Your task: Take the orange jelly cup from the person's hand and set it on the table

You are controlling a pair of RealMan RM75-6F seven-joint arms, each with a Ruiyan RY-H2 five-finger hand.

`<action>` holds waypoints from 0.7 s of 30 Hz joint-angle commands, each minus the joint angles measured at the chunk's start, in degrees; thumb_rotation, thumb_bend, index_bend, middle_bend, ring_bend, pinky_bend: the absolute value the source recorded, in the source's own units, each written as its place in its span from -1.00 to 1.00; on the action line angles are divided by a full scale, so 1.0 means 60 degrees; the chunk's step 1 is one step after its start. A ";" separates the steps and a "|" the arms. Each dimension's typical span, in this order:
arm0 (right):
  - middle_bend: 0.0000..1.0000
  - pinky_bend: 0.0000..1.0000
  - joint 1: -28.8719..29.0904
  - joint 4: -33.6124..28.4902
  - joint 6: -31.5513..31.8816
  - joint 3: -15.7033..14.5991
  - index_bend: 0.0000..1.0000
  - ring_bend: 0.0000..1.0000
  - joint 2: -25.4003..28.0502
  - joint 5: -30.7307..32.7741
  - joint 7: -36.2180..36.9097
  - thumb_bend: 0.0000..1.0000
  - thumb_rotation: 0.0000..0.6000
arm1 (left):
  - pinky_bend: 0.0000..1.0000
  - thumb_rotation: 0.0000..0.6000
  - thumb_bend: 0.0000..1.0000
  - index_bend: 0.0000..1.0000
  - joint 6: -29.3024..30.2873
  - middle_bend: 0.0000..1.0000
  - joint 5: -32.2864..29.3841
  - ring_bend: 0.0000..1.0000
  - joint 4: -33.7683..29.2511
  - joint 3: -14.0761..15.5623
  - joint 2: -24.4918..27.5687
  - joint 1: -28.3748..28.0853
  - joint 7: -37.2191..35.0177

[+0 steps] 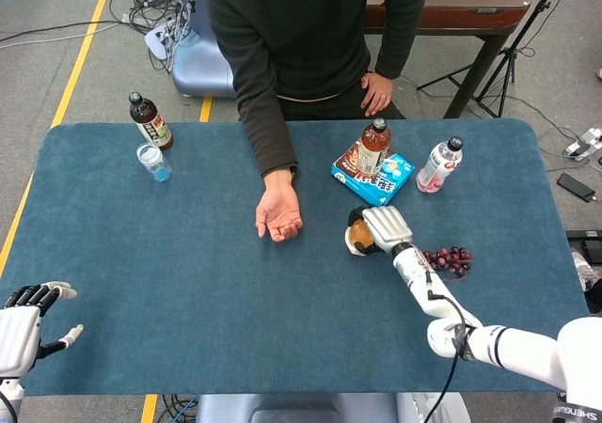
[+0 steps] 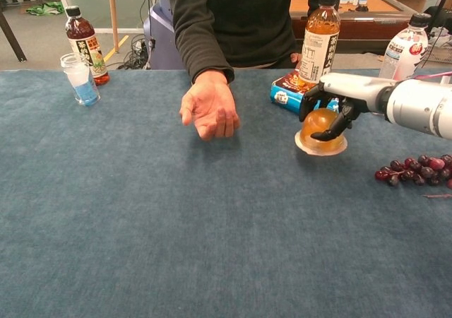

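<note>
The orange jelly cup [image 2: 319, 128] [image 1: 358, 236] sits dome-up with its white rim on or just at the blue table [image 2: 176, 226], in front of the blue box. My right hand [image 2: 337, 99] [image 1: 386, 227] grips it from above, dark fingers [image 2: 330, 126] wrapped round the dome. The person's hand [image 2: 209, 109] [image 1: 278, 213] lies apart to the left, empty, fingers curled loosely. My left hand [image 1: 21, 321] shows only in the head view, at the table's near left corner, fingers apart and holding nothing.
Behind the cup lie a blue snack box [image 2: 289, 92] and an amber tea bottle [image 2: 316, 39]. A clear water bottle [image 2: 402, 49] and a bunch of grapes [image 2: 417, 169] are at the right. A dark bottle [image 2: 81, 42] and a plastic cup [image 2: 78, 78] stand far left.
</note>
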 commanded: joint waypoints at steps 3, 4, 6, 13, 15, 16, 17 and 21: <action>-0.42 0.02 -0.0017 0.0109 -0.0129 -0.0016 -0.13 -0.61 -0.0043 0.0025 -0.0015 -0.12 1.00 | -0.57 1.00 -0.66 -0.19 -0.0022 -0.32 -0.0015 -0.42 0.0020 0.0020 0.0009 0.0012 -0.0006; -0.46 -0.03 -0.0033 0.0060 -0.0150 -0.0025 -0.23 -0.65 0.0005 0.0028 -0.0033 -0.14 1.00 | -0.57 1.00 -0.66 -0.19 -0.0024 -0.32 -0.0015 -0.43 0.0029 0.0023 0.0000 0.0013 -0.0010; -0.55 -0.12 -0.0060 -0.0050 -0.0093 -0.0029 -0.41 -0.73 0.0099 0.0023 -0.0118 -0.17 1.00 | -0.57 1.00 -0.66 -0.19 -0.0026 -0.32 -0.0024 -0.42 0.0048 0.0020 -0.0017 0.0015 -0.0022; -0.65 -0.25 -0.0468 -0.1356 0.0764 0.0062 -0.61 -0.80 0.1026 -0.0549 -0.0155 -0.19 1.00 | -0.57 1.00 -0.66 -0.19 -0.0030 -0.32 -0.0061 -0.42 0.0092 -0.0020 -0.0018 0.0002 -0.0041; -0.65 -0.25 -0.0665 -0.1877 0.1076 0.0045 -0.61 -0.81 0.1425 -0.0737 -0.0171 -0.19 1.00 | -0.57 1.00 -0.66 -0.19 -0.0045 -0.32 -0.0093 -0.42 0.0105 -0.0037 -0.0014 -0.0005 -0.0051; -0.65 -0.25 -0.0777 -0.2150 0.1251 0.0028 -0.61 -0.81 0.1636 -0.0811 -0.0203 -0.19 1.00 | -0.57 1.00 -0.66 -0.19 -0.0052 -0.32 -0.0101 -0.42 0.0108 -0.0045 -0.0014 -0.0011 -0.0056; -0.64 -0.25 -0.0948 -0.2514 0.1516 -0.0005 -0.61 -0.81 0.1909 -0.0917 -0.0247 -0.19 1.00 | -0.57 1.00 -0.66 -0.19 -0.0063 -0.32 -0.0108 -0.42 0.0113 -0.0052 -0.0013 -0.0020 -0.0059; -0.63 -0.25 -0.1611 -0.3587 0.2429 -0.0256 -0.61 -0.80 0.2769 -0.1328 -0.0422 -0.19 1.00 | -0.57 1.00 -0.66 -0.19 -0.0116 -0.32 -0.0136 -0.42 0.0130 -0.0081 -0.0022 -0.0061 -0.0058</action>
